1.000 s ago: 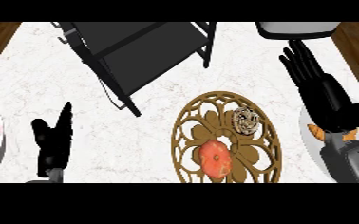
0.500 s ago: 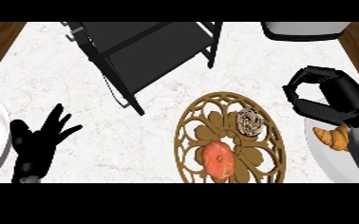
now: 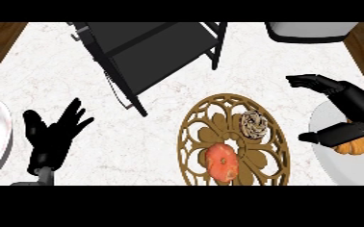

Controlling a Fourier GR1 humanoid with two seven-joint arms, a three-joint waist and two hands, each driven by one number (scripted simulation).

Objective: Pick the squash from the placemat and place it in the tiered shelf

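The orange squash [image 3: 222,161] lies on the near part of a round brown openwork placemat [image 3: 195,139], low in the middle of the head view. The black tiered shelf [image 3: 153,53] stands at the back, left of centre. My right hand [image 3: 340,96] hovers to the right of the placemat, fingers and thumb pointing left and spread apart, holding nothing and a hand's width from the squash. My left hand [image 3: 51,137] rests open at the lower left, fingers up.
A brown striped roll [image 3: 253,124] lies on the placemat behind the squash. A croissant [image 3: 353,147] sits on a white plate [image 3: 323,125] under my right hand. A white plate rim [image 3: 4,134] shows at the left edge, a grey bowl [image 3: 309,31] at the back right.
My right hand has come down and turned sideways, from upright fingers through a curl to a spread towards the placemat. My left hand has fanned its fingers. The squash has not moved.
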